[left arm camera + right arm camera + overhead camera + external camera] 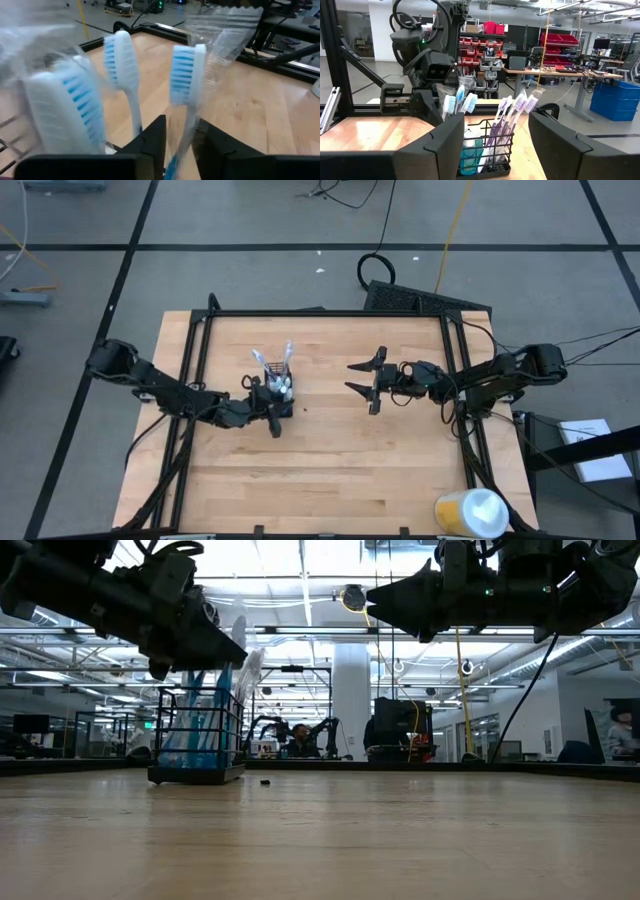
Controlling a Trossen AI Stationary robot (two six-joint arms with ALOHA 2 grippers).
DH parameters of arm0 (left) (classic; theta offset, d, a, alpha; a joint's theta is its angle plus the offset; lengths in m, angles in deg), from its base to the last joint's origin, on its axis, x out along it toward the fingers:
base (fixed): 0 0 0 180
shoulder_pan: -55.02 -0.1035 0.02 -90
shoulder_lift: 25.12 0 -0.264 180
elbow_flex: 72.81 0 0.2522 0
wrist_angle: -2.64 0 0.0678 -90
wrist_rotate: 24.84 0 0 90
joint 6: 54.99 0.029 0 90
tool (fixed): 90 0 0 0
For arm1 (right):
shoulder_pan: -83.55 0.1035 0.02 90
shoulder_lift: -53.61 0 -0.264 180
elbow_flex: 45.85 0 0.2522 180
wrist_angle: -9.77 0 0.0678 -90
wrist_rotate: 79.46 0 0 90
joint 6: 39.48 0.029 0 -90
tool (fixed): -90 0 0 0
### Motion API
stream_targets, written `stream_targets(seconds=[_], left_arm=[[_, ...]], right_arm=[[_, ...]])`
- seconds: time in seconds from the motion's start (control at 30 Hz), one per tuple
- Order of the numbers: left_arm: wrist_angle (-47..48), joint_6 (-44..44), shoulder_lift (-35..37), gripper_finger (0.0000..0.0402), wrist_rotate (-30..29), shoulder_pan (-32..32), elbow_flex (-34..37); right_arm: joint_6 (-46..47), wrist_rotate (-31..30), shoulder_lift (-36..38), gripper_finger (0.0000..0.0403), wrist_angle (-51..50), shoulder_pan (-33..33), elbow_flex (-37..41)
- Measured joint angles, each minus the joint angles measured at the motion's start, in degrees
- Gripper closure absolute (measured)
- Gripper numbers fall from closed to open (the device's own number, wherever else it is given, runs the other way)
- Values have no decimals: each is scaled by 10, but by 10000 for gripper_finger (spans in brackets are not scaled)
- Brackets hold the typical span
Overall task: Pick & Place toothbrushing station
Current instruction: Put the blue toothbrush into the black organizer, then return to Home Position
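The black mesh holder (283, 392) stands on its base on the table, left of the middle; it also shows in the low view (197, 745) and the right wrist view (487, 145). Blue-and-white toothbrushes (120, 60) in clear wrappers and purple ones (516, 107) stand upright in it, with blue tubes (470, 150) at the bottom. My left gripper (277, 412) is at the holder's top, nearly shut around one wrapped toothbrush (186, 70). My right gripper (363, 377) is open and empty, above the table to the holder's right, pointing at it. My left gripper has a wrapped toothbrush's handle (184, 142), below the bristle head, between its two fingers (152, 142). The handle and its wrapper fill the narrow gap. The fingers come from the table's left, slanting down. The toothbrush stands upright in the holder, which rests on the table.
A yellow-and-white round container (470, 513) lies at the table's near right corner. A small dark speck (264, 781) lies on the wood right of the holder. A black frame (320, 312) runs along the table's far edge and sides. Bare wood lies between the grippers.
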Motion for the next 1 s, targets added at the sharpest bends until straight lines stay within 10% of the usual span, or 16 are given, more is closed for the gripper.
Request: stream_targets(seconds=[0.5, 1.0], left_arm=[[9, 45, 68, 214, 2, 6, 0], [94, 89, 251, 199, 1, 41, 0]], right_arm=[[0, 0, 0, 190, -4, 0, 0], [0, 0, 0, 190, -8, 0, 0]])
